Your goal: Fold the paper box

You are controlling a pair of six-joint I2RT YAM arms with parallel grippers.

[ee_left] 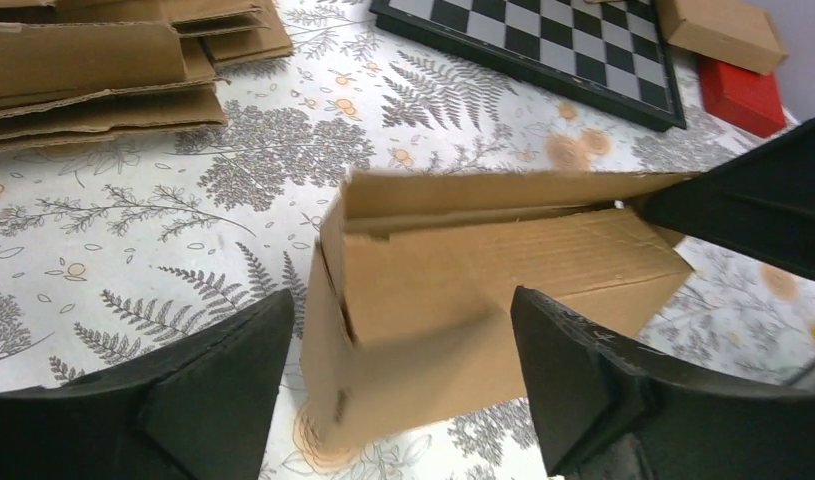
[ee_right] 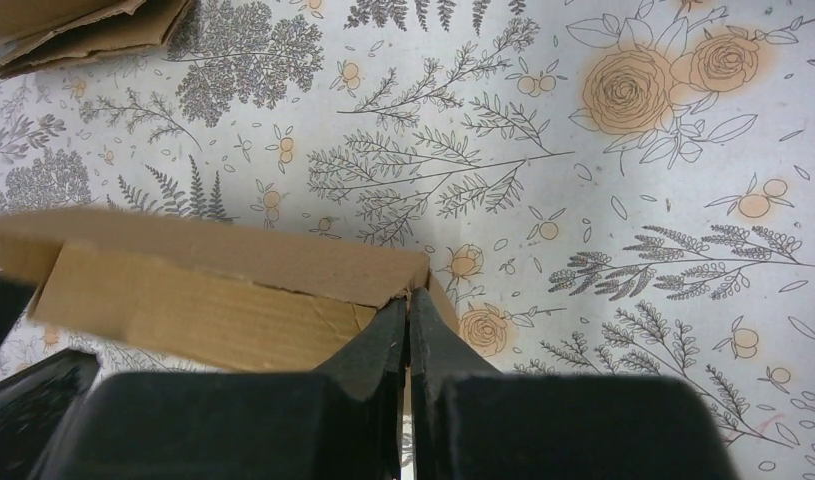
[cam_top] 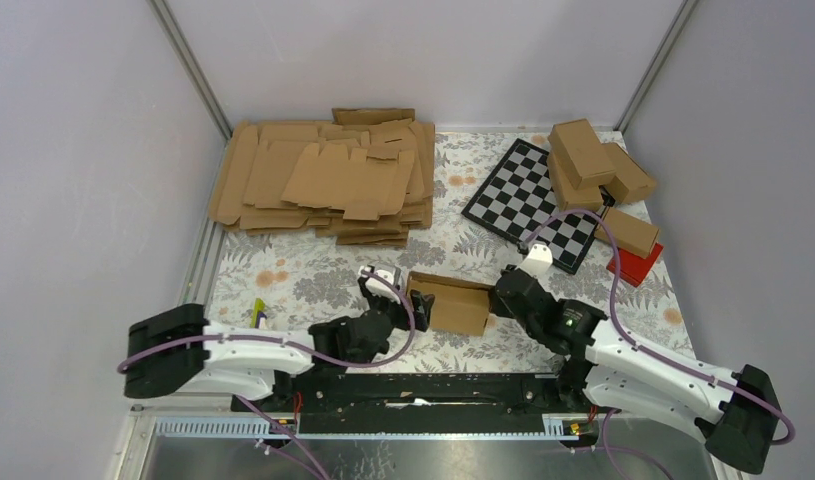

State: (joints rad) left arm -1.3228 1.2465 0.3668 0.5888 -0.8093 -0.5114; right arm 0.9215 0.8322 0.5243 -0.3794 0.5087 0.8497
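Observation:
The paper box [cam_top: 453, 303] stands on the floral table between my two grippers as a partly formed brown carton with its top flap raised. My left gripper [cam_top: 408, 305] is open. In the left wrist view the box's left end [ee_left: 423, 300] sits between the two spread fingers [ee_left: 223, 390], and the gripper's midpoint [ee_left: 403, 370] lies over that end. My right gripper [cam_top: 498, 295] is at the box's right end. In the right wrist view it [ee_right: 408, 310] is shut on the thin cardboard edge at the corner of the box [ee_right: 213, 290].
A heap of flat brown blanks [cam_top: 328, 180] lies at the back left. A chessboard [cam_top: 531, 205] lies at the back right. Several finished cartons [cam_top: 593, 160] and a red block [cam_top: 638, 262] are at the far right. The walls stand close on both sides.

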